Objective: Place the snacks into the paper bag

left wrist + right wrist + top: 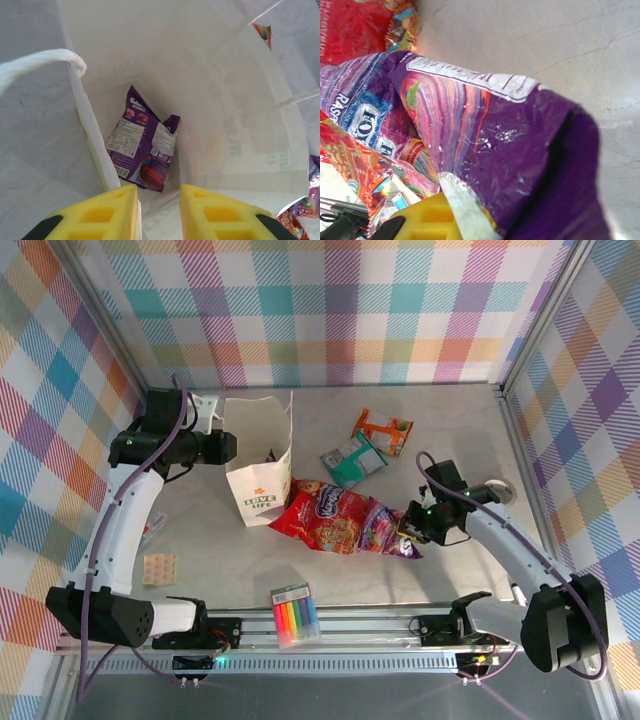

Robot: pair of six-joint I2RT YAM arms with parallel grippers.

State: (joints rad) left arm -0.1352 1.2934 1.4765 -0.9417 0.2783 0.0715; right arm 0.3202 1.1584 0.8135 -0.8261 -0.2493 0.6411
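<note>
The white paper bag (262,475) stands open at the left of the table. My left gripper (226,447) hovers at its left rim. In the left wrist view the yellow fingers (105,215) are apart, so the left gripper (159,215) is open, with the bag's wall edge against the left finger. One purple packet (142,147) lies at the bottom of the paper bag (225,100). My right gripper (408,528) is shut on the sealed end of a second purple packet (385,530) (485,130), which rests against the large red packet (325,515). Behind them lie the teal-and-white packet (352,462) and the orange packet (383,430).
A clear pack of rainbow markers (294,615) lies at the near edge between the arm bases. A small tan card (158,567) sits near the left arm. Checked walls close in the table on three sides. The bag's twisted handle (45,60) hangs at its left rim.
</note>
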